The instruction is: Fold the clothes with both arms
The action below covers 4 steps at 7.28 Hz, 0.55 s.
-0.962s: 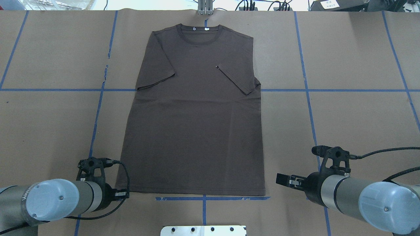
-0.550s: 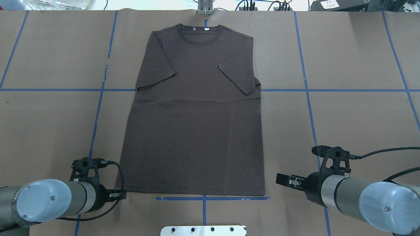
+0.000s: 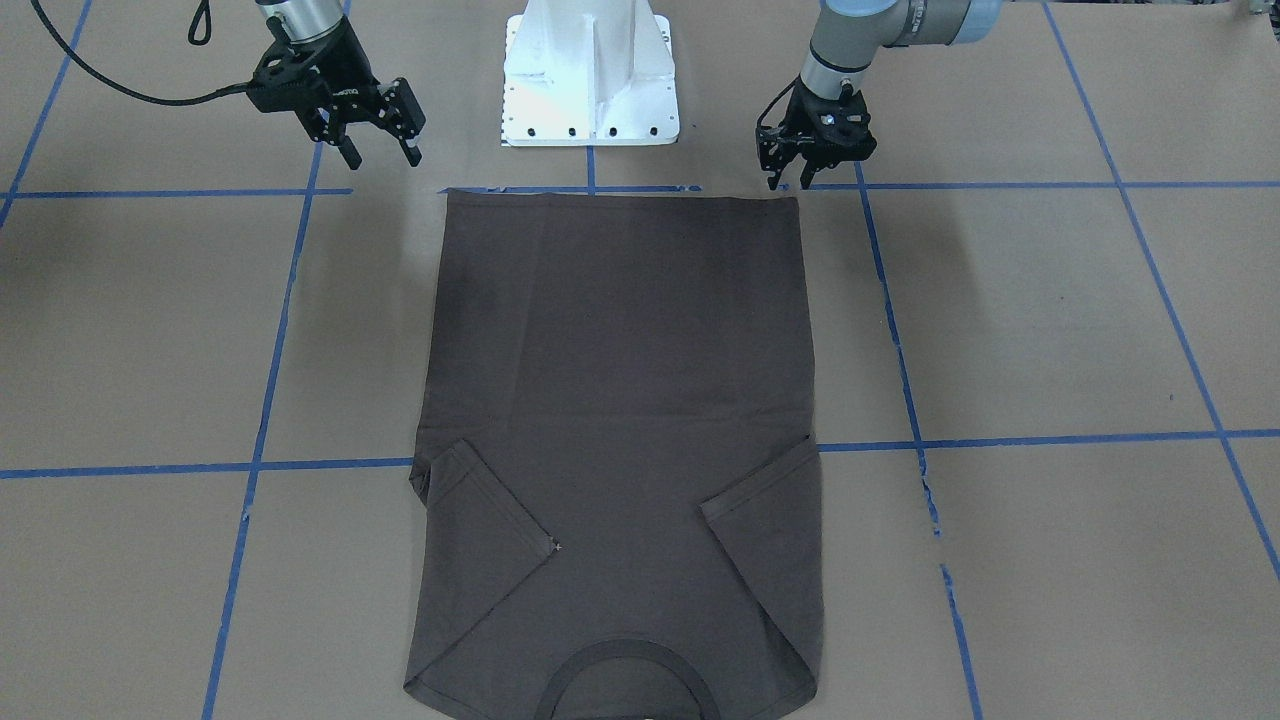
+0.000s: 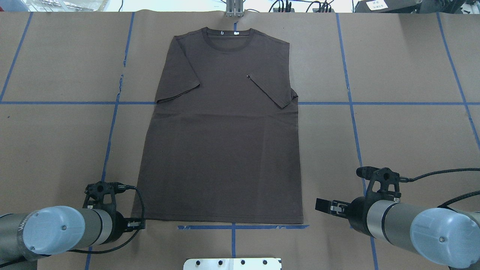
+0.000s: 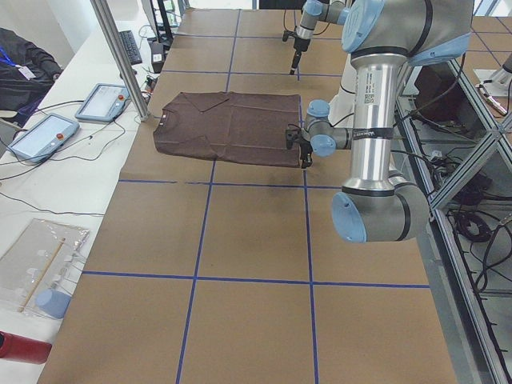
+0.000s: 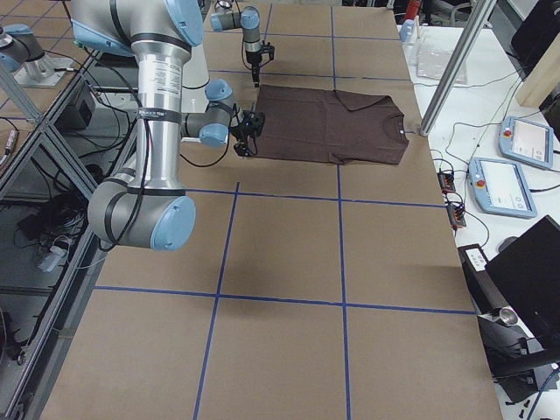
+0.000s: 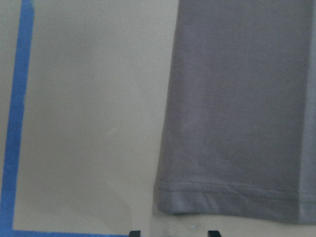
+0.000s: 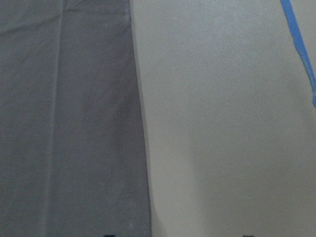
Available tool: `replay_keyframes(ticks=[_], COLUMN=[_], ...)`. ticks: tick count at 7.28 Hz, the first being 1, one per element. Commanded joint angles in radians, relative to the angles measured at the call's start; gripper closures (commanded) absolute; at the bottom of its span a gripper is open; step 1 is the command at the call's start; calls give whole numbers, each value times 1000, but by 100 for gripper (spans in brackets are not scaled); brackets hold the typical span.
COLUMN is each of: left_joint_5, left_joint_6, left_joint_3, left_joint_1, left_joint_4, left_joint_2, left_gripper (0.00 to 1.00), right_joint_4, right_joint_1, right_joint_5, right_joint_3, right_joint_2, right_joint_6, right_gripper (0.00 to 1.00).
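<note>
The dark brown-grey T-shirt (image 4: 225,150) lies flat on the brown paper, collar at the far side and both sleeves folded inward over the chest. My left gripper (image 4: 138,224) sits low at the hem's near-left corner, open. In the left wrist view its fingertips (image 7: 134,233) stand apart just short of the hem (image 7: 232,200). My right gripper (image 4: 321,205) hovers open beside the shirt's right edge, a little off the cloth (image 8: 69,123). In the front view the left gripper (image 3: 790,182) is at the hem corner and the right gripper (image 3: 383,155) is clear of the shirt (image 3: 620,350).
The white pedestal (image 3: 590,80) stands just behind the hem between the arms. Blue tape lines (image 4: 232,227) grid the paper-covered table. A metal post (image 5: 120,56) and tablets (image 5: 100,102) stand past the collar end.
My left arm shifted slightly leftward near the hem corner and settled there. The right arm and the shirt have not moved.
</note>
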Motion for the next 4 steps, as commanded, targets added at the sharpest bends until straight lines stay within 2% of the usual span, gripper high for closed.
replay_keyframes(ticks=[1,4], left_joint_5=[2,5], left_joint_6=[14,16], left_joint_3=[0,8], left_joint_1=[-7,-11], left_joint_4=[-3,-4], left_joint_2=[-3,-3], left_gripper=[46,47], right_joint_4=[0,0], right_joint_1=[0,2], right_joint_5=[0,0], right_joint_3=[2,3], right_joint_2=[0,0], right_joint_6=[0,0], right_gripper=[11,10])
